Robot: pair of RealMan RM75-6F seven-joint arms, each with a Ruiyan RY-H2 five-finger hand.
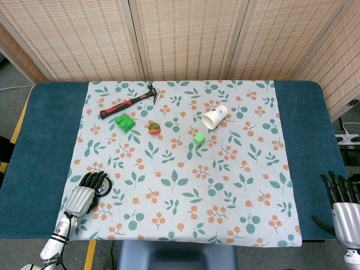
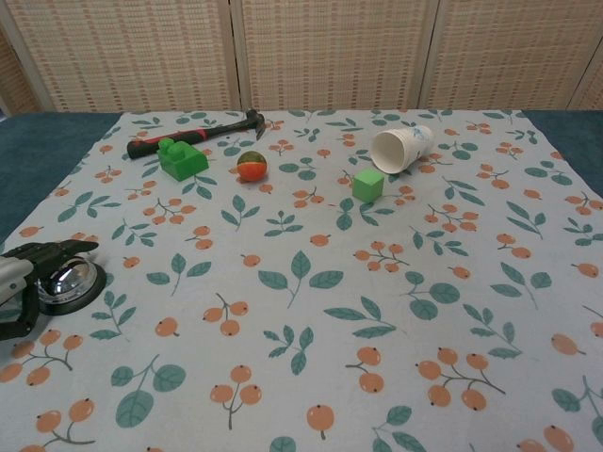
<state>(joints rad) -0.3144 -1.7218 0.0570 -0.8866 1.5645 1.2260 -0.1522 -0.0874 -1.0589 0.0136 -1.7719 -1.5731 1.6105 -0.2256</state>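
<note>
Left hand (image 1: pixel 84 194) sits over the desk bell (image 2: pixel 68 280) at the near left corner of the surface (image 1: pixel 50 140), on the leafy cloth (image 1: pixel 185 185). Its dark fingers (image 1: pixel 97 180) are extended and close together, spread flat over the bell's dome; the chest view shows them lying just above or on the shiny top, and whether they actually touch cannot be told. Nothing is gripped. Judged step: lining up for a press on the bell; the next move would call for a short straight push down onto the button at the dome's centre, not a sideways shove. Right hand (image 1: pixel 344 205) hangs off the near right edge, fingers apart and straight, holding nothing. Well beyond the left fingers, toward the far side: a hammer (image 1: pixel 128 102), a green brick (image 1: pixel 124 122), a small ball (image 1: pixel 154 127), a green cube (image 1: pixel 198 138) and a tipped paper cup (image 1: pixel 215 117).
</note>
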